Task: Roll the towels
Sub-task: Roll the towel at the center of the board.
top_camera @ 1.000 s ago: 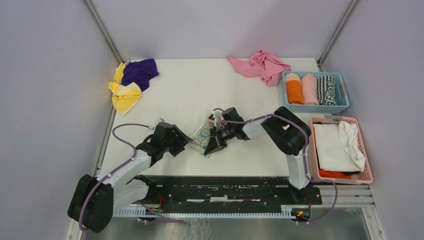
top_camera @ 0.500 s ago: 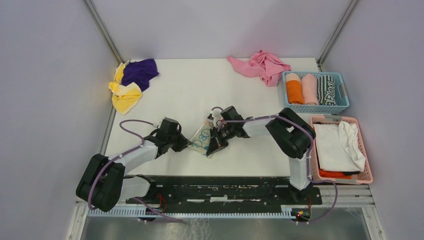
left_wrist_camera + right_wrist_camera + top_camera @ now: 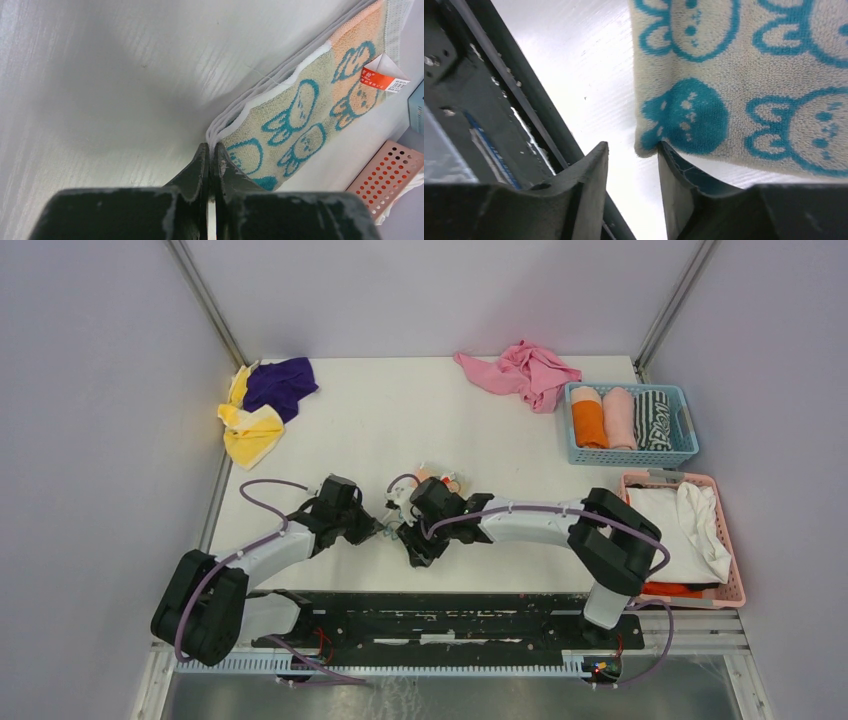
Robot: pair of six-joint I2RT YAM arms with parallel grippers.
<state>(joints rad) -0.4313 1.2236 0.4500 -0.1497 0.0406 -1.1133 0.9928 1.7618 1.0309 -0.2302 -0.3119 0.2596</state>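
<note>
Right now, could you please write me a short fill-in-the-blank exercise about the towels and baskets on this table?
1. The blue basket holds ___ rolled towels.
2. The yellow towel and purple towel lie in the far ___ corner.
3. The left gripper is ___, its tips at the cartoon towel corner.
4. The white fabric lies in the ___ basket.
Missing words: three; left; shut; pink.

Teal cartoon faces on cream all over the towel (image 3: pixel 295 125), peach block at 1 end, orange-and-white tag (image 3: pixel 386 78). White-banded yellow towel (image 3: pixel 250 432), plain purple towel (image 3: pixel 282 382). Pink cloth (image 3: pixel 522 372). Blue basket (image 3: pixel 630 457), pink basket (image 3: pixel 690 478), white table (image 3: pixel 400 420).
</note>
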